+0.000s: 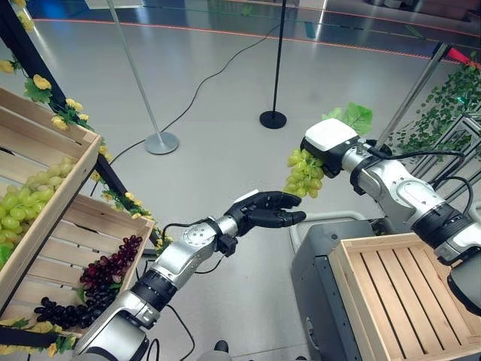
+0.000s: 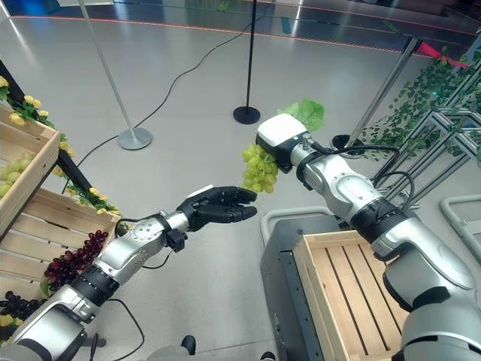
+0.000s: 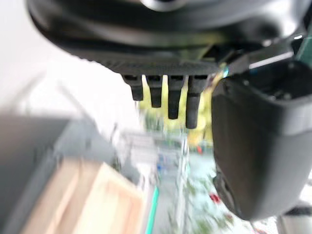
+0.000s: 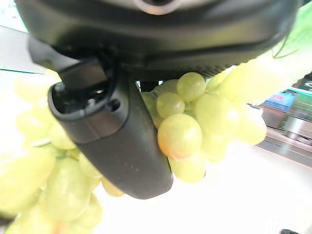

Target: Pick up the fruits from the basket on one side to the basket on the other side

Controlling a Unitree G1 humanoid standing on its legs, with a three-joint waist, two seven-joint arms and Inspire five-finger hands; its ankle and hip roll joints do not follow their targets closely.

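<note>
1. At the far left an upper wooden crate [image 1: 45, 154] holds a heap of green grapes [image 1: 26, 199].
2. Just below it a lower wooden crate [image 1: 113, 226] holds one dark red grape bunch [image 1: 113, 269] by its right edge and one black grape bunch [image 1: 60, 312] toward its near left corner.
3. The left hand [image 1: 263, 209] is in mid-air over the floor, fingers straight and relaxed, holding nothing.
4. Just right of it and a little higher, the right hand [image 1: 329, 143] is closed round one bunch of green grapes with a leaf [image 1: 304, 174]; the bunch hangs below the hand. In the right wrist view the thumb [image 4: 117, 141] presses against the grapes.
5. An empty slatted wooden crate [image 1: 402, 301] sits on a grey cart [image 1: 319, 271] at the lower right, below the right arm.
6. No writing can be read.
</note>
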